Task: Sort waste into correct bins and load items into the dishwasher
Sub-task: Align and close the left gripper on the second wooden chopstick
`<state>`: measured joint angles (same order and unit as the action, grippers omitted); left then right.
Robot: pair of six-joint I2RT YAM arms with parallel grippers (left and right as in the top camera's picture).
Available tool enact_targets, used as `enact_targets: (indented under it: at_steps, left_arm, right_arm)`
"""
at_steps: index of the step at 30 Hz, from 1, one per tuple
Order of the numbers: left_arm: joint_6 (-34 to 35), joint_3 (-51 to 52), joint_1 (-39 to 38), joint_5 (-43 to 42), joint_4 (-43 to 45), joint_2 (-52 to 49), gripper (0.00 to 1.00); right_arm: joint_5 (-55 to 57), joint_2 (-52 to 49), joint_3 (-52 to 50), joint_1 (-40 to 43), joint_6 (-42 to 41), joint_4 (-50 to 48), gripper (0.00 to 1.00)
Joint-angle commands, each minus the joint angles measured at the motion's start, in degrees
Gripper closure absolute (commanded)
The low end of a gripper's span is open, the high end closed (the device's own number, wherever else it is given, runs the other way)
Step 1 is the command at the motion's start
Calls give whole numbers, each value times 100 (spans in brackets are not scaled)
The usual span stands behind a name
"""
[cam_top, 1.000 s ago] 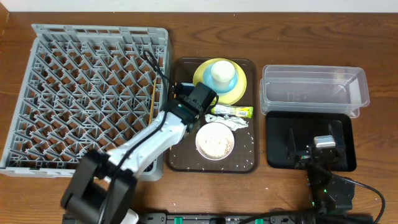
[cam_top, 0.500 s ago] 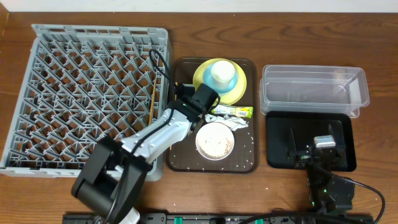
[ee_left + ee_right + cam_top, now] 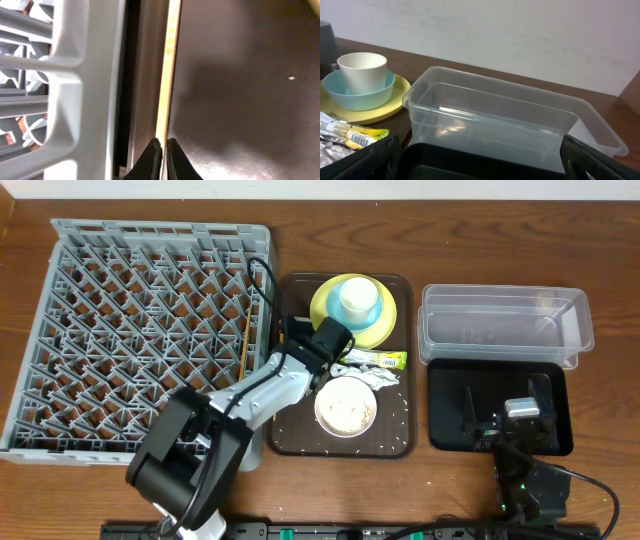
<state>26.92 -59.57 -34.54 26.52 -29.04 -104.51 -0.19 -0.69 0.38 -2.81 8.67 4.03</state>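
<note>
wooden chopstick (image 3: 169, 75), long axis parallel to the wall of the grey rack (image 3: 85, 90) on the brown tray (image 3: 240, 100) edge, near end pinched in the closed left gripper (image 3: 162, 152); right gripper (image 3: 480, 162) gapes empty.

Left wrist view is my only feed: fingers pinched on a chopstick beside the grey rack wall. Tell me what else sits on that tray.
Observer: Overhead, a white cup stands in a light blue bowl on a yellow plate at the brown tray's far end.
Operator: Report the right arm.
Observer: Its fingers stand open over the black tray, facing the clear tub.
</note>
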Motion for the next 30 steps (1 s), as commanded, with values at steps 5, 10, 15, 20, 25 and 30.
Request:
enact_targets:
  at_steps: [5, 10, 15, 20, 25, 30]
  left_arm:
    - [-201, 22, 20, 162, 52, -223, 92]
    - [-238, 22, 20, 177, 55, -223, 92]
    - [-243, 24, 13, 293, -26, -225, 92]
    - [-238, 50, 13, 289, -42, -271, 92]
    - [-240, 66, 13, 291, -42, -413, 92]
    - [-243, 66, 13, 291, -42, -470, 92]
  right_arm:
    - [-7, 31, -9, -37, 61, 26, 1]
    - [-7, 31, -9, -37, 61, 24, 1]
    - [-7, 31, -9, -37, 61, 24, 1]
    - [-7, 31, -9, -37, 61, 24, 1]
    - [-7, 31, -9, -37, 61, 24, 1]
    - [-7, 31, -9, -37, 61, 24, 1]
